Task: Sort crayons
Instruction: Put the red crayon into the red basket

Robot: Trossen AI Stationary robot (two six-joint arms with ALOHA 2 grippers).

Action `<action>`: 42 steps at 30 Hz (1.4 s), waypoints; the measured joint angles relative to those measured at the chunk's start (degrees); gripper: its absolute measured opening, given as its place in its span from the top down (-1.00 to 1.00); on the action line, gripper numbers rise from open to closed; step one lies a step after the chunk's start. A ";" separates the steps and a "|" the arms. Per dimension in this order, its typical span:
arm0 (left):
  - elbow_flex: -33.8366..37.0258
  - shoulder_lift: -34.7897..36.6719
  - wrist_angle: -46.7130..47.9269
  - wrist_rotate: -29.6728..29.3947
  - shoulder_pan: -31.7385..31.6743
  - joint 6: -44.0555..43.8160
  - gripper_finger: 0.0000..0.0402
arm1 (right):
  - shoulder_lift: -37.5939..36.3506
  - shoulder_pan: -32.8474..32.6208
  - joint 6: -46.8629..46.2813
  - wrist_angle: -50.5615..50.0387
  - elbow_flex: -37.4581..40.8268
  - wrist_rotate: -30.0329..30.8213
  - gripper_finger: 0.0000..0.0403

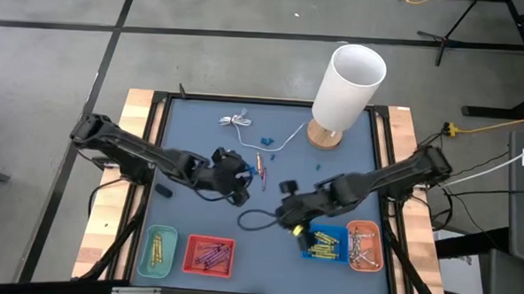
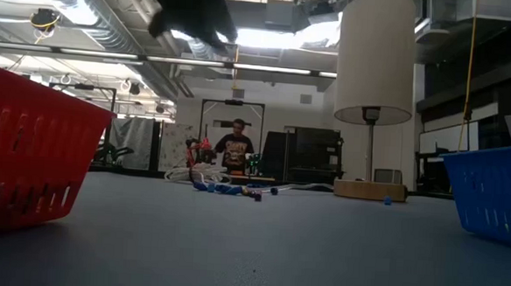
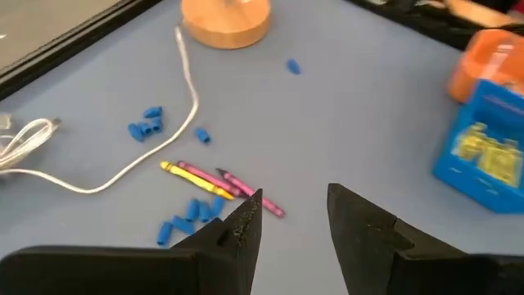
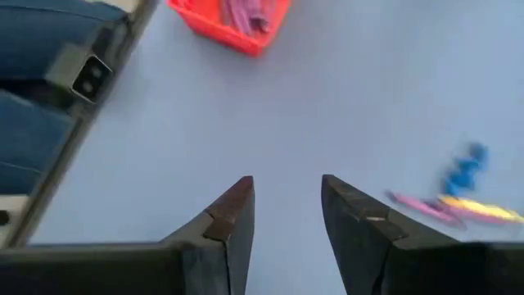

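While both arms reach in over the blue table top (image 1: 201, 131), neither gripper holds anything. The left gripper (image 3: 293, 215) hangs over the middle of the table, fingers spread with a clear gap and nothing between them; its tips are just beside the loose crayons (image 3: 219, 184), a small bundle of yellow and pink-purple sticks lying flat on the mat. In the high view that same bundle lies just off the left gripper's tip, toward the table's centre. Chunky blue bits (image 3: 147, 123) are scattered around the bundle, some touching it, others nearer the white cable (image 3: 98, 176) that runs to the lamp's wooden base (image 3: 225, 20).

The right gripper (image 4: 286, 209) is over the front half of the table, right of centre, fingers released, bare mat between them. From its wrist view the loose crayons and blue bits show off to one side, well apart from its tips.

Sorted crayons along the front edge of the table:
- teal basket (image 1: 157, 251), front left: yellow crayons.
- red basket (image 1: 209, 255), beside it: purple crayons (image 4: 246, 12).
- blue basket (image 1: 327, 246), front right, partly under the right gripper: yellow crayons.
- orange basket (image 1: 364, 244), nearest the front right corner: grey-white crayons.

The white lamp (image 1: 349, 84) stands at the rear edge, right of centre. Low view: a person (image 2: 234, 147) stands in the room beyond the table.
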State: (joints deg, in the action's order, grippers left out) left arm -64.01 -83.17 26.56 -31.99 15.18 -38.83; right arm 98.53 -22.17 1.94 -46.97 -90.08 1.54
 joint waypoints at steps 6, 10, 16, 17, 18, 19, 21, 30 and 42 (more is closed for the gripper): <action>0.00 -7.07 -6.17 0.09 -3.29 -0.11 0.38 | -7.67 0.10 1.40 -12.03 0.80 6.15 0.30; 0.02 -11.94 -10.38 0.17 -4.39 -2.31 0.38 | -14.01 0.55 1.45 -13.14 6.65 11.16 0.30; 0.04 -18.41 -12.80 0.12 -4.61 -6.11 0.38 | -24.74 4.08 -0.23 -10.24 18.10 11.98 0.30; 0.04 -19.41 -13.81 0.18 -4.61 -6.18 0.38 | -26.57 4.92 -0.27 -8.58 20.07 12.02 0.30; 0.04 -20.34 -14.69 0.19 -4.59 -6.23 0.38 | -28.26 5.81 -0.29 -7.16 21.93 12.00 0.30; 0.05 -21.24 -15.63 0.18 -4.45 -6.25 0.38 | -29.75 6.81 -0.33 -5.60 23.70 11.98 0.30; 0.07 -22.89 -18.27 0.18 -4.30 -6.26 0.38 | -32.51 8.88 -0.38 -2.48 26.93 11.98 0.30; 0.06 -26.02 -20.62 -1.88 -4.30 -10.92 0.38 | -36.77 16.21 -0.40 6.23 35.38 10.47 0.30; 0.09 -32.00 -23.39 -3.07 -4.30 -12.30 0.38 | -36.64 18.08 -0.38 11.03 38.36 9.36 0.30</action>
State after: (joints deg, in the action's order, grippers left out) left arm -63.92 -115.17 3.18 -35.07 10.87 -51.13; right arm 61.89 -4.10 1.56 -35.94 -51.72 10.90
